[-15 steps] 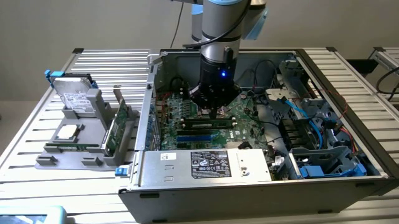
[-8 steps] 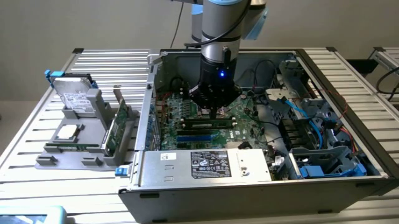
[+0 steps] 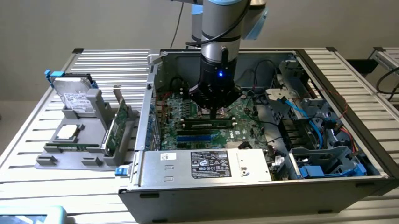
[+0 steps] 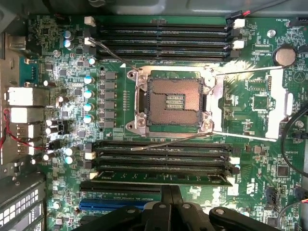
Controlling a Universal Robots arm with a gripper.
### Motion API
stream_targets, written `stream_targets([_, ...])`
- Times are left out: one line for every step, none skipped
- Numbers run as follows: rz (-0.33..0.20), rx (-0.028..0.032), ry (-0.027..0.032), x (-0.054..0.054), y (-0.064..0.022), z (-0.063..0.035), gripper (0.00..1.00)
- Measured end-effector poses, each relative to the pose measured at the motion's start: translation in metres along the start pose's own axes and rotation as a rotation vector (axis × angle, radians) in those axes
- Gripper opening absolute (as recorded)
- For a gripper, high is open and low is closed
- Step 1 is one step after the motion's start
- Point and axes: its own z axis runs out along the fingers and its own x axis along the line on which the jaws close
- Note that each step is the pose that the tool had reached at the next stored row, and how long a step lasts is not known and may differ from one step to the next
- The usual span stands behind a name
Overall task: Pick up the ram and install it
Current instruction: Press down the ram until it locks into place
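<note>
claw (image 3: 215, 113) closed, empty | ram (image 3: 209, 124) seated in slot, directly beneath claw

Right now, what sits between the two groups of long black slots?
The open processor socket in its metal frame lies between one slot bank and the other slot bank, seen in the wrist view.

You see a slatted metal table (image 3: 37, 144) carrying an open computer case (image 3: 249, 186) toward the exterior view's right. On the exterior view's left, a grey holder rack (image 3: 78, 151) rests directly on the slats, just beside the case.
</note>
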Motion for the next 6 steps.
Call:
stream_targets([0.0, 0.0002, 0.0, 0.0, 0.0, 0.0, 0.11])
stream_targets([0.0, 0.0002, 0.0, 0.0, 0.0, 0.0, 0.11])
stream_targets([0.0, 0.0002, 0.0, 0.0, 0.0, 0.0, 0.11])
stream_targets([0.0, 0.0002, -0.0001, 0.0, 0.0, 0.0, 0.11])
stream_targets([0.0, 0.0002, 0.0, 0.0, 0.0, 0.0, 0.11])
stream_targets([0.0, 0.0002, 0.0, 0.0, 0.0, 0.0, 0.11])
